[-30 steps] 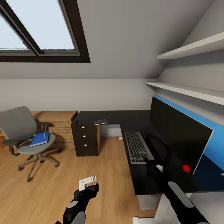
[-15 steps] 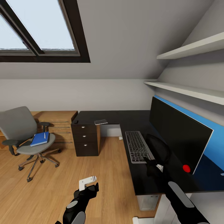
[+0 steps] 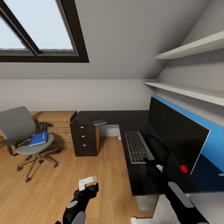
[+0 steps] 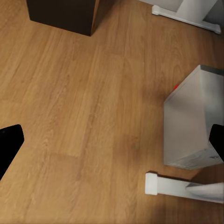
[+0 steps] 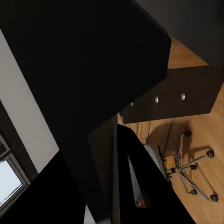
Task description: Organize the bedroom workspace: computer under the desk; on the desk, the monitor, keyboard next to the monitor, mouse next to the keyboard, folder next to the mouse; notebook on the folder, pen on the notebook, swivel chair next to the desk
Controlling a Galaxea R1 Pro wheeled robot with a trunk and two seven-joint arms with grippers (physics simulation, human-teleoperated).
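The swivel chair (image 3: 21,130) stands at the left on the wood floor, apart from the desk (image 3: 124,118). The blue folder (image 3: 38,139) lies on its seat with the white pen (image 3: 43,135) on top. The notebook (image 3: 100,122) lies on the desk above the drawers. Above the desk's right wing the keyboard (image 3: 137,146) is held before the monitor (image 3: 175,133). My right gripper (image 3: 149,161) holds the keyboard's near end, its jaws dark against the desk. The mouse lies at the desk's left end. My left gripper (image 3: 89,186) hangs open over the floor near the computer (image 4: 191,121), which stands under the desk.
A dark three-drawer unit (image 3: 85,139) sits under the desk's corner, with a light wooden dresser (image 3: 57,123) behind the chair. Two white shelves (image 3: 189,49) run along the right wall. White desk legs (image 4: 184,186) stand by the computer.
The whole picture has shifted slightly left, so the camera has turned a little to the right. Both arms and the objects keep their places.
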